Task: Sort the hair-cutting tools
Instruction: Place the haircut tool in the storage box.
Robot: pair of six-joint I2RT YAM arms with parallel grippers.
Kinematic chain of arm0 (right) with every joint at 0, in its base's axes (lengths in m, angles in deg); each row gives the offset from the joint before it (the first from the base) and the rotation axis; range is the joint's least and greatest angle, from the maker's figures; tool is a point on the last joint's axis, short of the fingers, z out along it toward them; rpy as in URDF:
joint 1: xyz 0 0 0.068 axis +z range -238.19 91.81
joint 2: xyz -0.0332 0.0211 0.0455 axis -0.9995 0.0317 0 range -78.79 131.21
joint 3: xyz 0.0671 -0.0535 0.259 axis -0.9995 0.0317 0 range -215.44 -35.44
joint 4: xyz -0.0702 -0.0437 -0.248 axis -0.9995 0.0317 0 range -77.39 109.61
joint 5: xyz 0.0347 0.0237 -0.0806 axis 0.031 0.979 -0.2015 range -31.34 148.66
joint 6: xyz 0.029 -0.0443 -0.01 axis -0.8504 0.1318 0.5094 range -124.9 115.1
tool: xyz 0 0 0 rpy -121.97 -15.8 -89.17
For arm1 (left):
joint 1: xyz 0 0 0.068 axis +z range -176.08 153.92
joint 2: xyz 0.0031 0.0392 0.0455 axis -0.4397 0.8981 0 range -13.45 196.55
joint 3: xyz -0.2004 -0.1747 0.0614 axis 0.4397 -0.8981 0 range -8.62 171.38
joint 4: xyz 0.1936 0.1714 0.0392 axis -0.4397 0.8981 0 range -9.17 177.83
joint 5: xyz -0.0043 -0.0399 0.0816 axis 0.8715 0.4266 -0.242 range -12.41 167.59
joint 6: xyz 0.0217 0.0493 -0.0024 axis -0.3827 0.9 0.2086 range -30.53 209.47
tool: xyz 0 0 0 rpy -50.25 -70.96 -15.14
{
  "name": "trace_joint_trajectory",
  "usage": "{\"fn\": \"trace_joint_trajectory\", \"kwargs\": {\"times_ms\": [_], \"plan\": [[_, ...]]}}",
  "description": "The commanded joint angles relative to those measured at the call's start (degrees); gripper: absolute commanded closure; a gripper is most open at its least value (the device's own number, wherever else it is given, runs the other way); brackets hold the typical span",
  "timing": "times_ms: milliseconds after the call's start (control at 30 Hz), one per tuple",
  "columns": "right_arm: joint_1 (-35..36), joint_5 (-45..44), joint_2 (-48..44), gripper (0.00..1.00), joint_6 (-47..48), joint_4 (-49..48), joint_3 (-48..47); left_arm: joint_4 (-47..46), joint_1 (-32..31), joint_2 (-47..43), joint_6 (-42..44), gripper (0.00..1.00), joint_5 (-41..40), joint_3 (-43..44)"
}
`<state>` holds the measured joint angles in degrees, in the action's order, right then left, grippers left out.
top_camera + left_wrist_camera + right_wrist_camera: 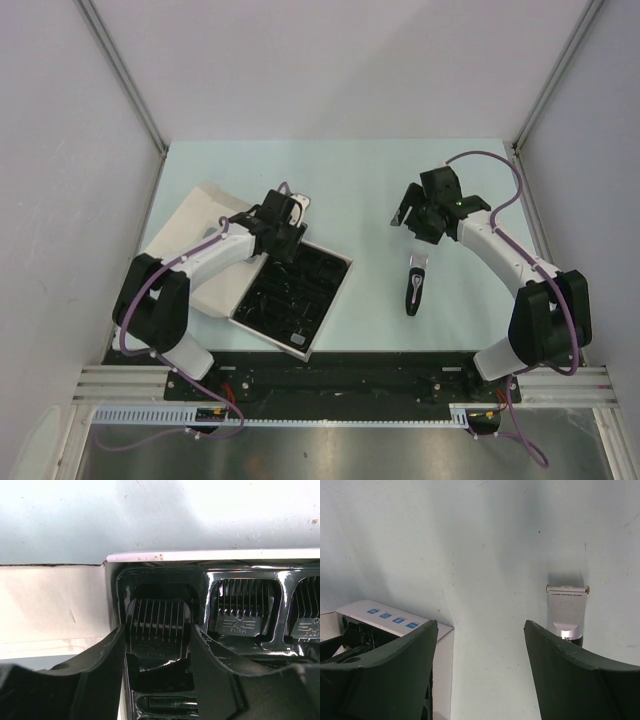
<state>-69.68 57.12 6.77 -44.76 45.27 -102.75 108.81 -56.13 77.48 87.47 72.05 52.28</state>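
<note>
Straddling a comb guard (159, 617) that sits in the corner compartment of a glossy black tray (202, 587), the left end effector (157, 635) has its fingers (75, 680) parted, one on each side of the guard. They stand very close to its edges, but I cannot tell whether they press on it or only flank it. In the next compartments to the right lie two more comb guards (245, 610), teeth upward in the wrist view, the nearer one marked PUSH. The tray fills a flat white box (337, 292) that lies at an angle on the left half of the pale desk (370, 180), and its white lid (205, 240) is folded open to the left, partly under the left arm. From above, the tray's other contents are only dark shapes that I cannot tell apart. The right end effector (480, 625) is open wide with nothing between its fingers, and it hangs above bare desk on the right half, well apart from the box. Just past its right finger (575, 680), the clipper (565, 607) lies flat on the desk, its silver toothed blade end toward the far edge of the wrist view. From above, the clipper lies lengthwise near the middle right of the desk, between the right end effector and the near edge, outside the box. A corner of the box with small blue marks shows at the left of the right wrist view.
</note>
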Motion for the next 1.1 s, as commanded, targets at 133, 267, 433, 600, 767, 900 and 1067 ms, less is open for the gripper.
{"fn": "trace_joint_trajectory", "kwargs": {"times_ms": [133,267,433,600,767,900,1067], "plan": [[-0.22,0.92,0.49,0.25,0.04,-1.11,0.07,-0.39,0.34,1.35,3.76,0.53,2.64,2.90],[-0.31,0.84,0.57,0.25,0.13,-0.94,0.07,-0.57,0.34,1.44,3.93,0.53,4.05,3.34],[-0.31,0.84,0.57,0.25,0.04,-0.94,0.07,-0.48,0.34,1.87,4.20,0.52,1.59,3.26],[-0.31,0.93,0.57,0.25,0.22,-0.94,0.07,-0.65,0.34,2.14,3.76,0.40,1.06,3.26],[-0.31,0.93,0.49,0.25,0.22,-1.11,0.07,-1.09,0.25,1.62,3.58,0.31,0.09,3.69],[-0.22,1.01,0.40,0.25,0.22,-1.20,0.07,-1.44,0.16,0.56,3.67,0.27,0.09,3.87],[-0.22,0.93,0.22,0.25,0.22,-1.11,0.07,-1.53,0.16,-2.25,2.88,0.29,-0.70,3.43]]}}
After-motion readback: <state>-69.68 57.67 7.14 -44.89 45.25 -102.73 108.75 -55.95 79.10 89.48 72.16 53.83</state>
